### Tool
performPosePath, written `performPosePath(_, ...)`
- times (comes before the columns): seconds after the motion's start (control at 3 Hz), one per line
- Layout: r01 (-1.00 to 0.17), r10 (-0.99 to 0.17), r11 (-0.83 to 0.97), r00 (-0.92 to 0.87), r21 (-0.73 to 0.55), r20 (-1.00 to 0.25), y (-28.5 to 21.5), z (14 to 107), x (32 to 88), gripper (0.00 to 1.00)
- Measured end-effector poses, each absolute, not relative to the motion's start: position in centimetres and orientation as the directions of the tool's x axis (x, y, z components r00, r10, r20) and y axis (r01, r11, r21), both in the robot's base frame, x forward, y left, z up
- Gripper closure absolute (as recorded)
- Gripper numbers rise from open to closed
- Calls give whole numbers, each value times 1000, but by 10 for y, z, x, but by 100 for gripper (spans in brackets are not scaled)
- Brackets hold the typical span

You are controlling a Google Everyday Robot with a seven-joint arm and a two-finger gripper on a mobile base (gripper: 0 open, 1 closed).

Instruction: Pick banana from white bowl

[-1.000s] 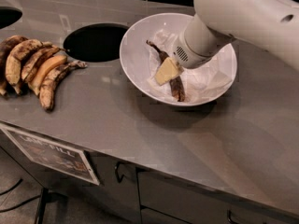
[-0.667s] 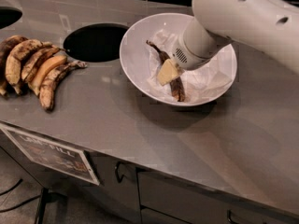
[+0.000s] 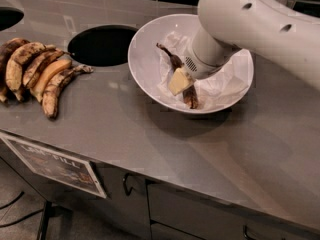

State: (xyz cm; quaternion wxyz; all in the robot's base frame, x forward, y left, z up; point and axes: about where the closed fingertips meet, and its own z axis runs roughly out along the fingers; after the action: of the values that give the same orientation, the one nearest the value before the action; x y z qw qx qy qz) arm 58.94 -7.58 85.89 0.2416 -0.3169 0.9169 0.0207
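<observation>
The thin black-brown banana [image 3: 190,97] lies on crumpled white paper [image 3: 225,81] inside the wide white bowl [image 3: 143,59], which sits on the grey counter. Its pointed stem points to the upper left. My gripper [image 3: 182,83] reaches down into the bowl from the upper right and sits over the middle of the banana, touching it or nearly so. The white arm [image 3: 250,19] hides the far side of the gripper and part of the bowl.
A bunch of plumper yellow-brown spotted bananas [image 3: 37,71] lies on the counter at left. A round hole [image 3: 102,45] opens in the counter beside the bowl, and another [image 3: 7,18] at far left. A sign [image 3: 55,165] hangs on the front edge above cabinet doors.
The gripper has sunk very slightly onto the banana. The banana and bowl have not moved.
</observation>
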Motion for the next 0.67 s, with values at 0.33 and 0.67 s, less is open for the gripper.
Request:
performPosePath(0.33, -583, -575, 802, -695, -130, -431, -78, 851, 591, 42)
performPosePath(0.67, -574, -578, 805, -706, -147, -409, -83, 845, 591, 42)
